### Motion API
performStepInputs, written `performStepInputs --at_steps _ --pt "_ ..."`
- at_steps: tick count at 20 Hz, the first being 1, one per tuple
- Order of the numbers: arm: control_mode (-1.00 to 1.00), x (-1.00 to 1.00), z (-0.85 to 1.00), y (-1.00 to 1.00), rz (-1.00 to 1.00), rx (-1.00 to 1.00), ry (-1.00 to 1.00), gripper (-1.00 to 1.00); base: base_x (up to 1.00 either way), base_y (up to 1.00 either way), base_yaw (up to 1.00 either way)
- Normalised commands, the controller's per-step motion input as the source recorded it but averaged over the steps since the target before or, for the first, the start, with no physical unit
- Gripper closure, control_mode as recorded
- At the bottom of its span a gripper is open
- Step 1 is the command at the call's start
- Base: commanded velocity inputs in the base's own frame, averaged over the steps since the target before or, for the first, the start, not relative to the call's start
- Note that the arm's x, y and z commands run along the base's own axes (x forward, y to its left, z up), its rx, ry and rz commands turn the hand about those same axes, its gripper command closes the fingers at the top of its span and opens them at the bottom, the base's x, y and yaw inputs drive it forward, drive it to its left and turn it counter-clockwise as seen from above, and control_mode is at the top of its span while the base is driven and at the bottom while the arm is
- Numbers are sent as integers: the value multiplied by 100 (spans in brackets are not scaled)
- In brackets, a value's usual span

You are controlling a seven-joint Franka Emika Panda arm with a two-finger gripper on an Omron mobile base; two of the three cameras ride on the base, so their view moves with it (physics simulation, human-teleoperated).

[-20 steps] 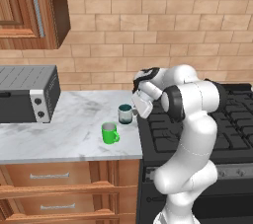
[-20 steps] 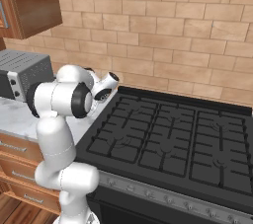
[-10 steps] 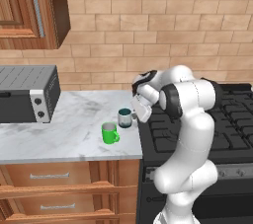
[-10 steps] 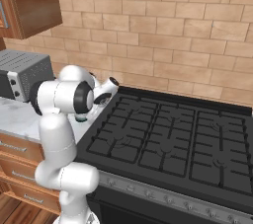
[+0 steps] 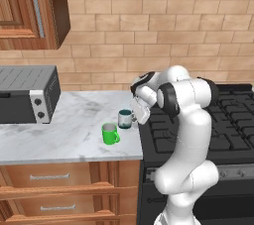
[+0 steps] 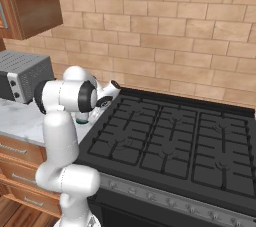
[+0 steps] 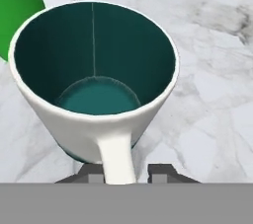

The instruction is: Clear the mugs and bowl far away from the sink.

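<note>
Counter [image 5: 64,135] of pale marble carries everything I work with, between a grey toaster oven [image 5: 25,94] on the left and the black stove [image 6: 175,141] on the right. On it I see the green mug [image 5: 109,133] and, just beside it toward the stove, the teal mug [image 7: 94,77], upright near the counter edge. My gripper [image 7: 129,172] is directly at its white handle [image 7: 117,161], fingertips slightly apart on both sides. I judge it is letting go here, so the next move is straight back.

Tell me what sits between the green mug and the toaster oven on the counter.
Nothing: in the left base view, bare marble counter runs between the green mug and the toaster oven.
</note>
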Motion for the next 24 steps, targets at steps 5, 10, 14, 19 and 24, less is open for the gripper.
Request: performStepInputs --at_steps 5,10,14,19,24 --pt "-100 1 -21 0 0 0 0 -100 0 0 0" --pt "-100 0 -2 0 0 0 0 -100 0 0 0" --pt "-100 0 0 0 0 0 0 -100 0 0 0" --pt "-100 0 5 0 0 0 0 -100 0 0 0" --pt "-100 0 15 4 0 0 0 -100 0 0 0"
